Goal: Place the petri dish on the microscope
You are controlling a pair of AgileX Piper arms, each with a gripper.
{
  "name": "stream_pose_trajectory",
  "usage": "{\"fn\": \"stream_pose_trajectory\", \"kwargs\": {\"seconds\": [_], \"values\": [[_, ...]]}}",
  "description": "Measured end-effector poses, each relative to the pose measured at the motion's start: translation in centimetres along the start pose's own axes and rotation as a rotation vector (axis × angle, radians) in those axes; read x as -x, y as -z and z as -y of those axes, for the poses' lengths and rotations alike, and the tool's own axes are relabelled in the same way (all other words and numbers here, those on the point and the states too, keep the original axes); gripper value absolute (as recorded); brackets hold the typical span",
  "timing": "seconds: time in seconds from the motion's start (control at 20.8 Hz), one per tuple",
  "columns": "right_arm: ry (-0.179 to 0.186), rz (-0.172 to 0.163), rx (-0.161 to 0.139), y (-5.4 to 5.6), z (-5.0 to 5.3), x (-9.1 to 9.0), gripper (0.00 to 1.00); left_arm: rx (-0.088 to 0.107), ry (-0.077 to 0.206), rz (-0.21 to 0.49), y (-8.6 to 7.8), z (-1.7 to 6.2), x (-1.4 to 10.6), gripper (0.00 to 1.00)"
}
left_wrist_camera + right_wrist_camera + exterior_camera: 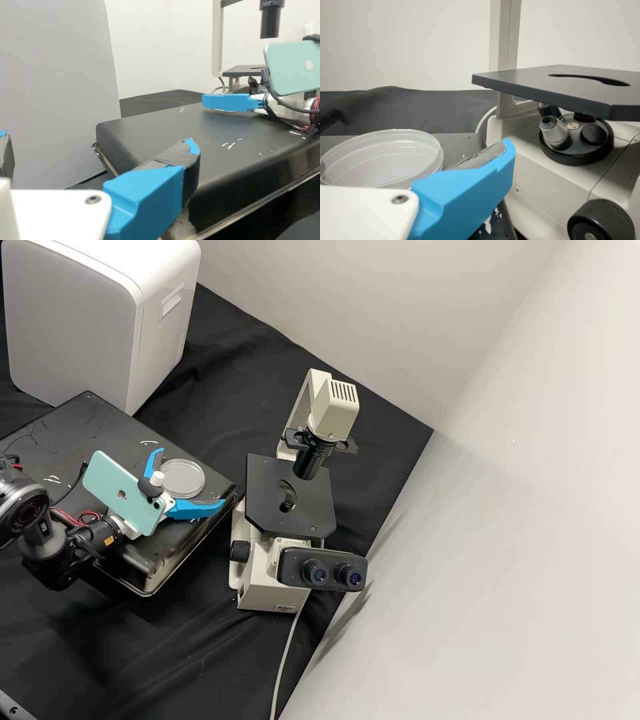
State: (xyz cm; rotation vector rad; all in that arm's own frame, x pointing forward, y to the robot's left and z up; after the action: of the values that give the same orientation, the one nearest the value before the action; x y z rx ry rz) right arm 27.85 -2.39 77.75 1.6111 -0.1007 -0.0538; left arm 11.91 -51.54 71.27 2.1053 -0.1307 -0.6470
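Shallow, round, clear plastic petri dish [181, 479] lies at the corner of the glossy black raised tray [73, 433] nearest the beige inverted microscope [267, 573]. Right gripper [192, 477] released, blue fingers straddling the dish. Left gripper [97, 145] also spread, by the tray's edge away from the microscope. Dish probably light, stiff, slick, lid possibly loose. Pinch opposite rim walls gently and keep it level.

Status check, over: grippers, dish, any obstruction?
Right gripper open, straddling petri dish on black case. Left gripper open, beside case. Condenser hangs over microscope stage.
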Motion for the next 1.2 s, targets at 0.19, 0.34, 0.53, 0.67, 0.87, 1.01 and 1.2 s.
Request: {"fn": "stream_pose_trajectory", "kwargs": {"seconds": [0.19,0.34,0.53,0.67,0.87,1.01,1.2], "values": [[-0.011,0.005,-0.001,-0.04,-0.07,-0.28,1.0,0.001,0.002,0.013,-0.12,0.05,-0.02,1.0],[-0.01,0.006,0.001,-0.07,-0.04,-0.28,1.0,-0.006,0.002,0.028,-0.26,0.05,-0.01,1.0],[-0.01,0.006,0.003,-0.07,-0.04,-0.28,0.0,-0.01,0.001,0.039,-0.36,0.04,-0.01,1.0],[-0.01,0.006,0.003,-0.07,-0.04,-0.28,0.0,-0.01,0.001,0.039,-0.36,0.04,-0.01,1.0],[-0.014,0.01,0.0,-0.02,0.02,-0.27,0.0,-0.01,0.001,0.036,-0.3,0.03,-0.03,1.0],[-0.016,0.012,0.001,0.02,0.06,-0.26,0.0,-0.01,-0.001,0.029,-0.2,0.01,-0.06,1.0],[-0.015,0.011,0.002,-0.03,0.01,-0.27,0.0,-0.01,-0.001,0.029,-0.2,0.01,-0.06,1.0]]}}
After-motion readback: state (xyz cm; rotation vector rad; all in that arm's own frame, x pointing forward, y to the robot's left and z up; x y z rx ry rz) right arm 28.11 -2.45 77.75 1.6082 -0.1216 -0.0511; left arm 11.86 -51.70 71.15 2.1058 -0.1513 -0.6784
